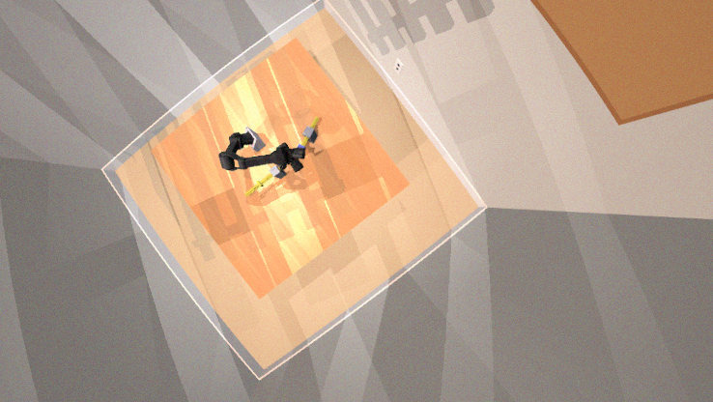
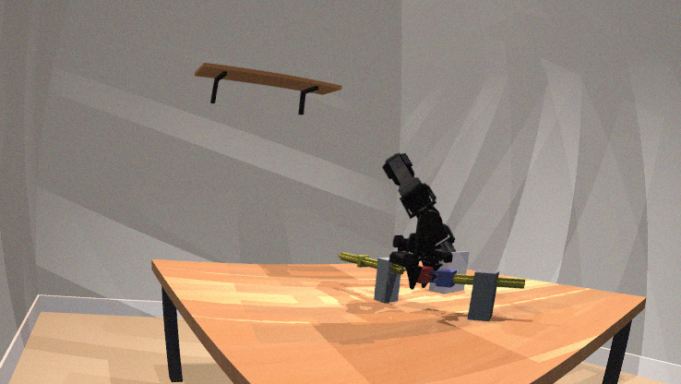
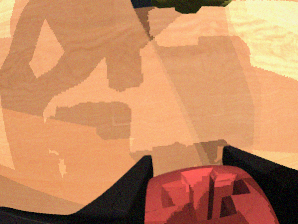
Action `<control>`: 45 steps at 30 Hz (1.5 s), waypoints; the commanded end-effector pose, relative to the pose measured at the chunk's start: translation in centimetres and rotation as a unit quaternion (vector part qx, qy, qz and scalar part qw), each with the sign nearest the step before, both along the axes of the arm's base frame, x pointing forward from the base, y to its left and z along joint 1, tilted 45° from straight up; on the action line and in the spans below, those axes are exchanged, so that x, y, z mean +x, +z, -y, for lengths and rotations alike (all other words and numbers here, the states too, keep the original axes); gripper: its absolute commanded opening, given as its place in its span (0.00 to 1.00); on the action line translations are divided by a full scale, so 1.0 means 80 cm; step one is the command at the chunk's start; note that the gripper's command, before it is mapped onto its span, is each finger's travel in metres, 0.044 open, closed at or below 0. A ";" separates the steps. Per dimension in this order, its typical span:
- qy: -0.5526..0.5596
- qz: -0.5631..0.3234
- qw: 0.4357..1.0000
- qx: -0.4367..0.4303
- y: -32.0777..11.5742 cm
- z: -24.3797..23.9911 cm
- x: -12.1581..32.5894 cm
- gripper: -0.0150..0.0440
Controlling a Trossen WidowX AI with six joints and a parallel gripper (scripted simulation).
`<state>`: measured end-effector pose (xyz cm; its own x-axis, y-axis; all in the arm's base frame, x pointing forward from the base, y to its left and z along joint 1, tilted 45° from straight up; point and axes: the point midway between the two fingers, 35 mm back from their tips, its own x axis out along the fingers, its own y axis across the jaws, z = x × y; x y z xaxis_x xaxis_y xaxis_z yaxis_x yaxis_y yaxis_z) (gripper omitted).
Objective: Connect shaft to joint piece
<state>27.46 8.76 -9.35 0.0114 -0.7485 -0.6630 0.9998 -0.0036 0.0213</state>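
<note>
Exterior view puts the red joint piece [image 2: 424, 274] [image 3: 215, 192] against the blue yoke [image 1: 301, 146] [image 2: 446, 278], which ends the fixed shaft [image 1: 317, 122] [image 2: 512, 282]. Our claw [image 1: 295, 158] [image 2: 418, 285] [image 3: 188, 159] is partly open, clamped on that red piece. Beyond the yoke, away from our claw, stands the fixed block [image 1: 309, 133] [image 2: 483, 296]; on the yoke's other side, past the claw, the guide block [image 1: 277, 172] [image 2: 387, 281] carries the sliding shaft [image 1: 257, 186] [image 2: 350, 258]. We judge the turning step to be in hand, with the push not yet begun. Next we would bring the opening into line with the sliding shaft, then let go without nudging it; whether it already lines up, we cannot tell. A crooked opening could catch the shaft's end. The wrist view gives us what the top view hides under the arm: the red piece's slotted face between both fingers. The top view, though, shows the shafts meeting at an angle on either side of the yoke, which the wrist view cannot show.
</note>
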 end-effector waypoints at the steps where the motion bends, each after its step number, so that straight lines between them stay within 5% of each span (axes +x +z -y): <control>1: 0.000 -0.001 1.000 0.000 0.000 0.000 0.000 0.59; 10: 0.000 -0.001 1.000 0.000 0.000 0.000 0.000 0.99; 37: 0.008 -0.004 0.997 0.082 0.029 -0.025 0.000 1.00; 45: 0.098 -0.093 0.988 0.074 0.046 -0.048 0.006 1.00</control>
<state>27.76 11.58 -6.24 0.0131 -0.6404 -0.7679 0.9885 0.1241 -0.0867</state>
